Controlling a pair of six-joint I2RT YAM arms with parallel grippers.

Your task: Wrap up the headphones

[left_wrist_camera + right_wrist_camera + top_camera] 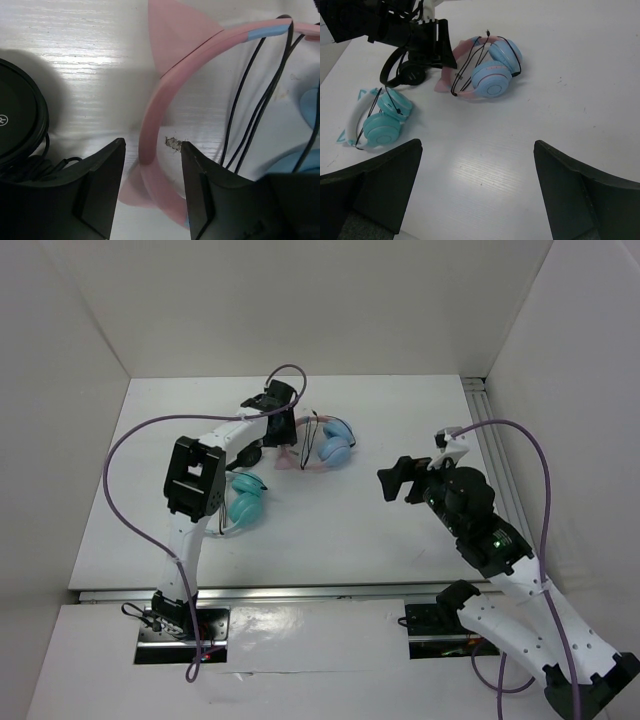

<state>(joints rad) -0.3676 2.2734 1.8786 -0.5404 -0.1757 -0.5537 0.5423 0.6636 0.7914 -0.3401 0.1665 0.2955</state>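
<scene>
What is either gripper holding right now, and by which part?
Nothing is held. The left gripper is open, its fingers straddling the pink headband of the headphones with gaps on both sides. The right gripper is open and empty.

Teal headphones point(380, 125): lying flat on the white counter point(520, 150), toward its left side. Two round teal ear cups sit side by side. The headband is whitish with teal pointed ears, and a thin black cable crosses the cups.

Black headphones point(412, 75): smaller, all black, near the teal pair on its far side, partly hidden. The cable is bunched beside one ear cup.
</scene>
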